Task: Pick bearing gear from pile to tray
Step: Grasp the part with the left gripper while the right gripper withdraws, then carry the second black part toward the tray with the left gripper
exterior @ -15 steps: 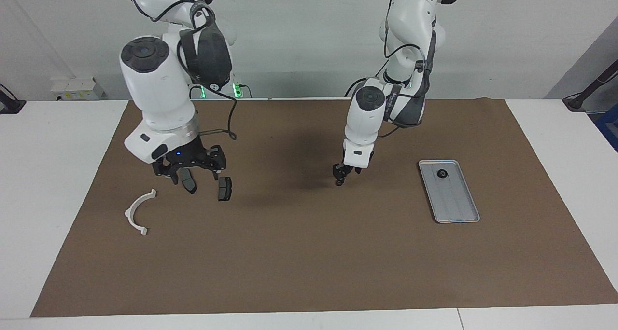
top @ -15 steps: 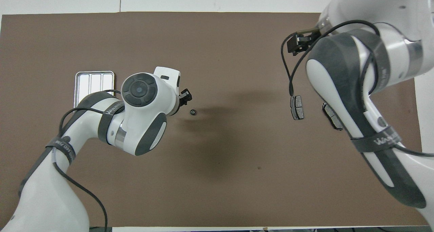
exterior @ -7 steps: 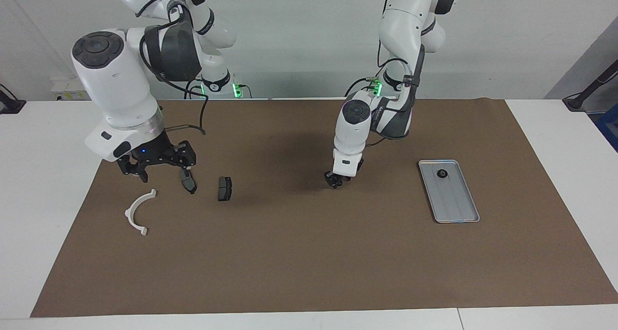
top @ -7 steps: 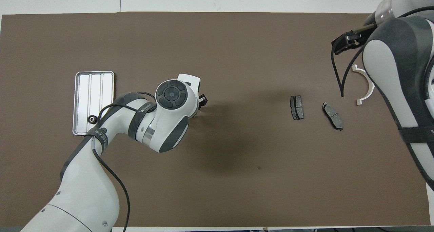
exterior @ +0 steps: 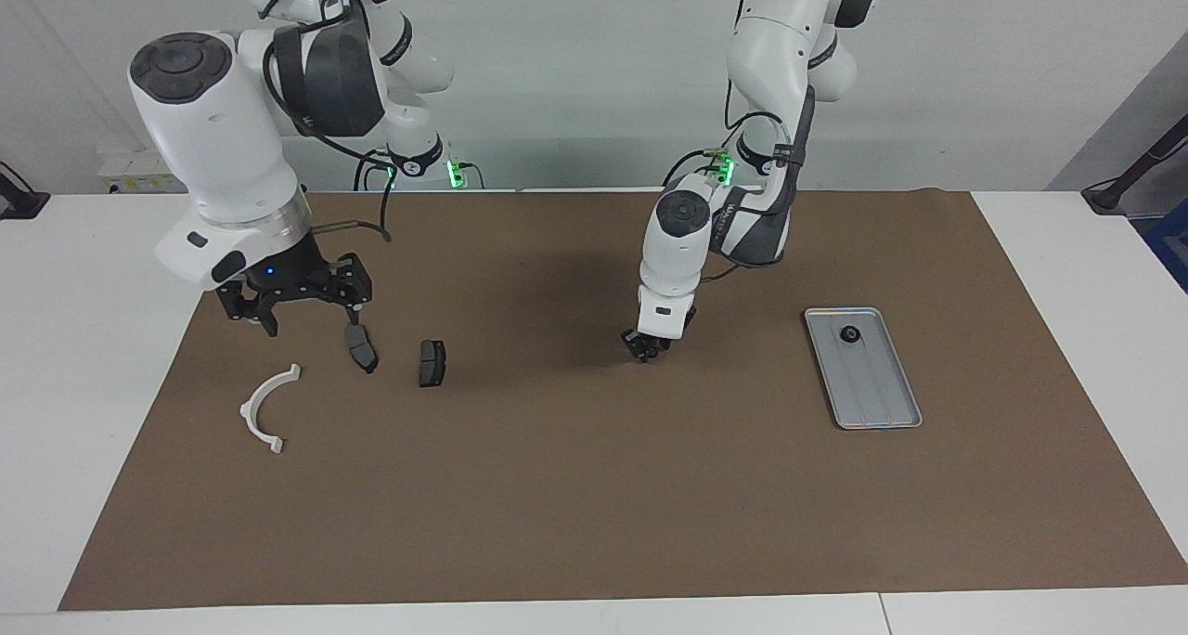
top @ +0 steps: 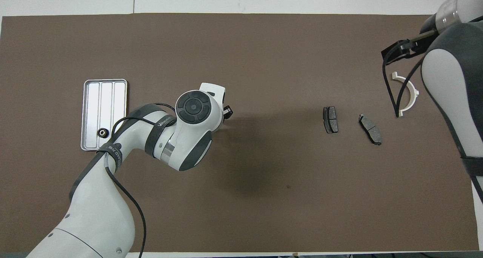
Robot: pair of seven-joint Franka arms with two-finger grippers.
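The silver tray (exterior: 877, 389) (top: 105, 97) lies toward the left arm's end of the mat. One small black bearing gear (exterior: 849, 334) (top: 101, 132) sits midway across its end nearest the robots. My left gripper (exterior: 644, 348) (top: 227, 112) is down at the mat near the middle. Its hand covers whatever is under it, so no loose gear shows there. The pile lies toward the right arm's end: a white half-ring bracket (exterior: 263, 410) (top: 415, 94) and two brake pads (exterior: 361, 348) (exterior: 432, 363) (top: 330, 119) (top: 370, 124). My right gripper (exterior: 311, 319) hangs open and empty above the mat beside the pads.
A brown mat (exterior: 594, 486) covers most of the white table (exterior: 93, 356). The right arm's elbow and cable hang over the bracket's end of the mat in the overhead view.
The left gripper shifted toward the middle and came down over a small black gear on the mat, which is now covered. The right arm swung out toward its end, uncovering the pads and bracket.
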